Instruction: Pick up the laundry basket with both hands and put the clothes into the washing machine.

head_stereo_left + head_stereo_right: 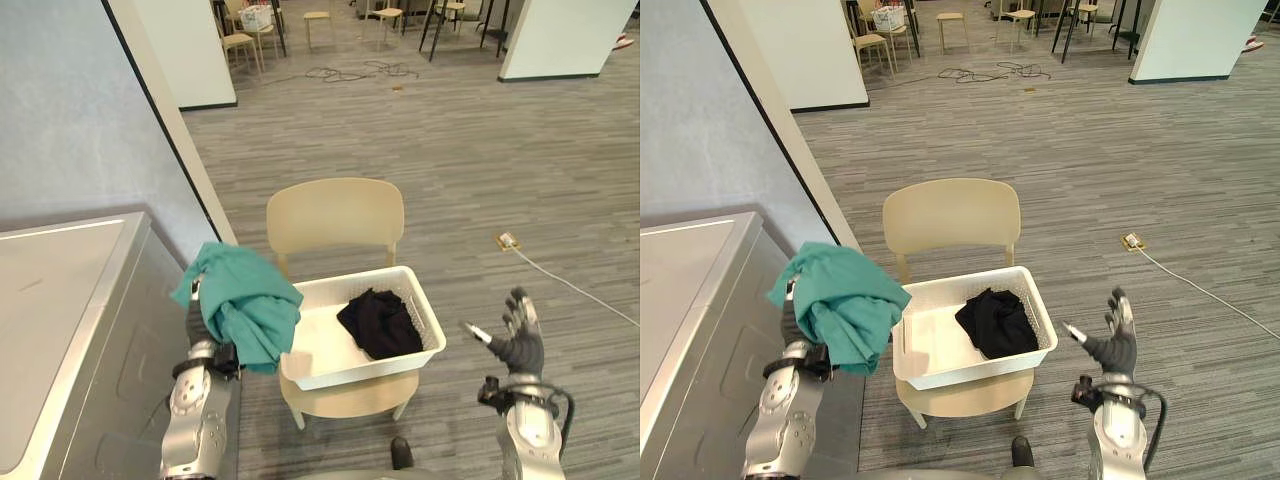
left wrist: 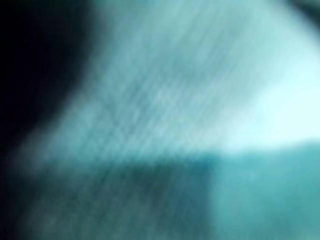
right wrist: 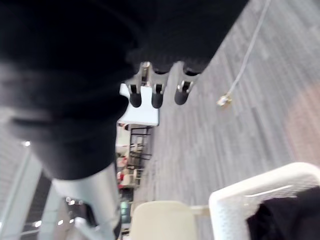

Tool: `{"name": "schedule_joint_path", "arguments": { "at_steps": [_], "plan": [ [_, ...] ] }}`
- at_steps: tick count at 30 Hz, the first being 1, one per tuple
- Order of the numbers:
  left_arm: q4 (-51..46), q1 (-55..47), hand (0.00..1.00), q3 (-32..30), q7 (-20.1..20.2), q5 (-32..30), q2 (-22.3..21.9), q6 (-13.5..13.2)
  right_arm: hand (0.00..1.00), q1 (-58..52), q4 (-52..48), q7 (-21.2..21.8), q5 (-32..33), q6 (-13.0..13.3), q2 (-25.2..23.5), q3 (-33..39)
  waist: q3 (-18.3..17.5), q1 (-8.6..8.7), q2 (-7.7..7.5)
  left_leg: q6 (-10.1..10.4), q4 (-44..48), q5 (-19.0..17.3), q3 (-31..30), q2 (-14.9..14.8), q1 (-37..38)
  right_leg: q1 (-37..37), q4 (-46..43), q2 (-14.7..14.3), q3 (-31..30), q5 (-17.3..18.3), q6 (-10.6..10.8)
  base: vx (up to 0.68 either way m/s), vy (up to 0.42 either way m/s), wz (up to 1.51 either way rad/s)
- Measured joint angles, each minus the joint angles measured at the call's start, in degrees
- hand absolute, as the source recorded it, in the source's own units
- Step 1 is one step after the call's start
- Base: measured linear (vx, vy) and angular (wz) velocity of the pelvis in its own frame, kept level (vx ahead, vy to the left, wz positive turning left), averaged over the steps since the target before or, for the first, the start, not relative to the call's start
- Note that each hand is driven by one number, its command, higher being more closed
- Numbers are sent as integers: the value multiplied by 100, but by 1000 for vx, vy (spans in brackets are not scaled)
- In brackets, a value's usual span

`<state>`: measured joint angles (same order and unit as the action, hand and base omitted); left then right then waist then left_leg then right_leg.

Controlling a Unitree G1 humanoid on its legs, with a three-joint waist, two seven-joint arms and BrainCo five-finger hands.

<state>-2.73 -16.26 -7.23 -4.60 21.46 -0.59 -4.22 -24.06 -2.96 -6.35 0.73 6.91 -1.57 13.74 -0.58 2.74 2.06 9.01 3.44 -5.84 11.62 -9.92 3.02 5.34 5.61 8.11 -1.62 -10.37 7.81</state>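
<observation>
Beside basket (image 1: pixel 352 373), teal garment (image 1: pixel 245 300) draped on left hand (image 1: pixel 196 325) — right hand (image 1: pixel 520 346) splayed.

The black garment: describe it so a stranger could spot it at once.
Find the nearest beige chair; a white laundry basket sits on its seat. The black garment lies bunched inside it, while the teal garment hangs outside, to its left.
</observation>
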Motion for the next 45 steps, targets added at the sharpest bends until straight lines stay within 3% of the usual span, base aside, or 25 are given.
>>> {"name": "schedule_joint_path", "arguments": {
  "at_steps": [7, 8, 17, 24, 27, 28, 30, 31, 32, 33, 34, 36, 37, 39, 40, 42, 43, 44, 45],
  "plan": [
    [384, -307, 100, -89, 31, -192, -322, 96, 0, -118, 213, 168, 689, -127, -244, -165, 25, -123, 6, -39, 53, -49, 81, -16, 50, -69, -1, 9, 6, 37, 20, 0, 0, 0],
    [402, -304, 100, -238, -49, -255, -377, 116, 0, -18, 220, 276, 819, -223, -241, -304, 79, -368, 43, -52, 149, -139, 139, -19, 72, -41, -150, 26, 8, 176, 20, 0, 0, 0],
    [496, -283, 100, -226, -48, -255, -374, 116, 0, -132, 456, 279, 1024, -256, -246, -88, 84, -348, 53, -49, 163, -139, 148, -101, 175, -74, -340, -38, 29, 279, 12, -1, -2, 0],
    [804, -270, 100, -175, -50, -250, -363, 146, 0, -253, 840, 290, 1568, -423, -214, 409, 179, -327, 163, -100, 373, -314, 228, -244, 376, 56, -1292, -157, -30, 868, -29, -29, -18, -1],
    [804, -254, 100, -138, -48, -240, -345, 151, 0, -199, 1097, 296, 1608, -574, -24, 292, 390, -345, 40, -70, 621, -279, -248, -142, 119, 372, -2303, 40, 254, 1382, -81, -63, -52, 64],
    [803, -242, 100, -101, -48, -240, -345, 149, 0, -189, 1109, 297, 1604, -589, 22, 241, 391, -357, 63, -91, 668, -251, -411, -98, 0, 433, -2464, 129, 384, 1470, -98, -88, -97, 124],
    [804, -244, 100, 134, -40, -236, -317, 157, 0, -7, 1109, 302, 1523, -599, 241, 154, 548, -374, 36, -290, 659, -86, -1173, 133, -440, 537, -2861, 515, 1021, 1820, -81, -101, -119, 172],
    [804, -257, 100, 217, -40, -238, -323, 167, 0, 115, 1110, 295, 1494, -600, 307, 153, 648, -403, 94, -507, 659, -59, -1410, 222, -579, 539, -3007, 638, 1239, 1901, -86, -93, -97, 150],
    [803, -271, 100, 265, -39, -238, -341, 178, 0, 205, 1116, 282, 1489, -604, 326, 157, 704, -417, 114, -806, 663, -64, -1537, 286, -679, 542, -3099, 706, 1339, 1956, -112, -104, -133, 139],
    [802, -313, 100, 277, -42, -233, -361, 197, 0, 358, 1122, 265, 1477, -613, 323, 166, 763, -413, 96, -1565, 504, -126, -1501, 331, -746, 502, -3134, 836, 1556, 2012, -197, -65, -140, 157],
    [786, -351, 100, 238, -41, -230, -326, 207, 0, 458, 1108, 268, 1443, -606, 276, 148, 783, -450, 49, -1551, 515, -178, -1361, 191, -806, 385, -3060, 1034, 1982, 1968, -321, -45, -117, 158],
    [743, -391, 100, 308, 5, -231, -320, 223, 0, 601, 1120, 252, 1438, -618, 295, 117, 801, -502, 72, -1192, 1556, -152, -994, -114, -1172, 219, -3208, 1204, 2491, 1987, -379, -36, -91, 125],
    [742, -416, 100, 328, 36, -231, -320, 240, 0, 633, 1109, 256, 1437, -615, 310, 100, 800, -503, 72, -1192, 1775, -152, -909, -202, -1173, 126, -3199, 1230, 2622, 1986, -381, -53, -104, 119],
    [672, -476, 100, 412, 111, -228, -318, 265, 0, 632, 1012, 271, 1438, -565, 301, 94, 799, -495, 67, -1188, 2436, -152, -822, -788, -1005, -212, -3158, 1345, 3177, 1981, -375, -91, -4, 109],
    [628, -483, 100, 445, 124, -223, -316, 266, 0, 630, 1012, 272, 1437, -565, 297, 100, 798, -480, 65, -1177, 2563, -145, -849, -1042, -948, -228, -3181, 1407, 3287, 1950, -321, -70, 112, 84],
    [562, -491, 100, 458, 151, -208, -314, 269, 0, 626, 1014, 269, 1439, -569, 268, 106, 789, -439, 81, -937, 2492, 14, -1012, -1441, -825, -99, -3245, 1530, 3313, 1782, -101, -16, 327, 57],
    [554, -496, 100, 465, 151, -192, -315, 272, 0, 625, 1019, 264, 1441, -572, 218, 110, 752, -390, 137, -529, 2170, 240, -1258, -1499, -618, 42, -3239, 1627, 3302, 1603, 66, -39, 523, 40],
    [551, -482, 100, 477, 153, -192, -312, 276, 0, 630, 1021, 259, 1443, -575, 180, 119, 716, -366, 190, 60, 1950, 14, -1270, -1474, -540, 118, -3197, 1692, 3312, 1446, 168, -54, 541, 37],
    [551, -415, 100, 481, 147, -191, -308, 289, 0, 623, 1022, 260, 1444, -598, 99, 141, 711, -341, 198, 475, 1826, -327, -1244, -1364, -502, 140, -3088, 1775, 3312, 1252, 282, -128, 682, 31]
  ]
}}
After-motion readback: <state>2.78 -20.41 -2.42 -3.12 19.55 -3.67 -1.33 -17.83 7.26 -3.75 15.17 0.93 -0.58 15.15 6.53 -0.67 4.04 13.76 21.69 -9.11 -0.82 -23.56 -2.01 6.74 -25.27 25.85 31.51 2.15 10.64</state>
